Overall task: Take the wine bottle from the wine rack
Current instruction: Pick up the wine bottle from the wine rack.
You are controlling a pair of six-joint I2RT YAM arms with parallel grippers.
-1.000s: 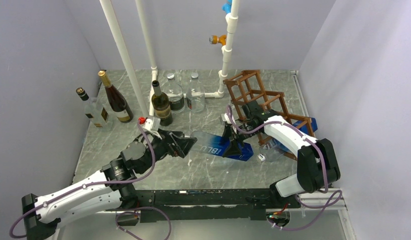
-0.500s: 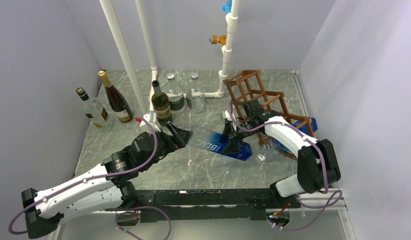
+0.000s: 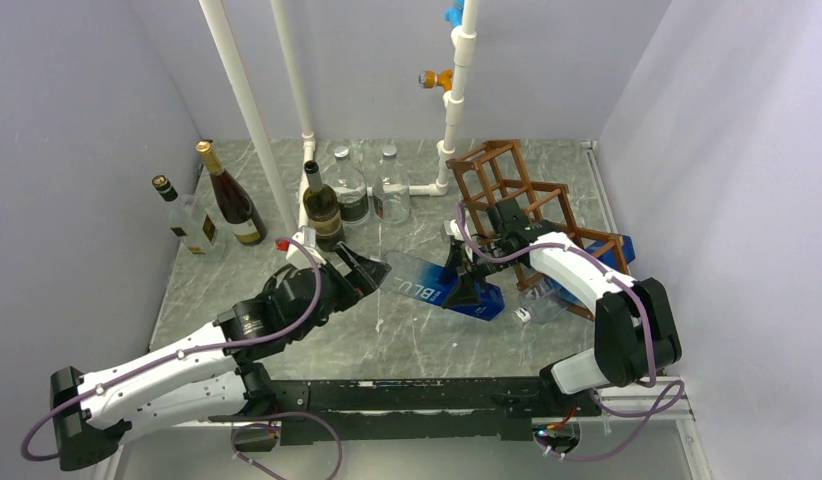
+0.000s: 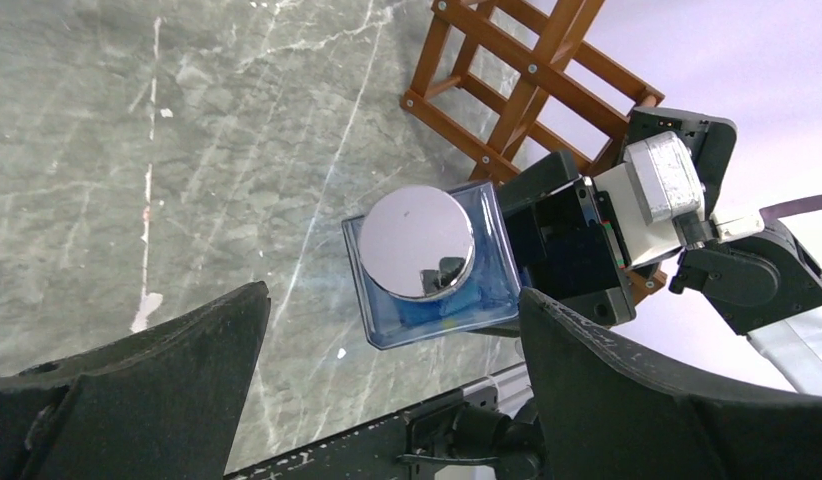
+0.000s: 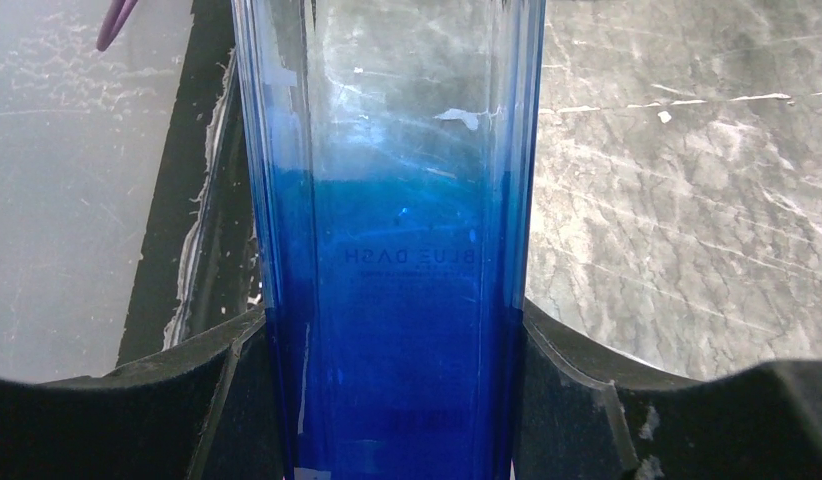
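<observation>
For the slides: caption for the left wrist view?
Open left hand facing the silver cap of the blue bottle held by the right hand.

The table [image 3: 407, 340] before me is grey stone with pale veins. At my far left, a clear bottle with a dark cap [image 3: 192, 228] stands upright just beside a dark bottle with gold foil [image 3: 237, 210]. Nearer the middle, a dark green bottle [image 3: 323, 215] stands upright against the foot of the white pipes [image 3: 427, 188], which rest on the surface along the back. Behind it 2 more stand side by side: the left clear bottle [image 3: 348, 190] and the right clear bottle [image 3: 390, 190]. To my right, the wine rack [image 3: 502, 180] sits on the stone near the back corner.
</observation>
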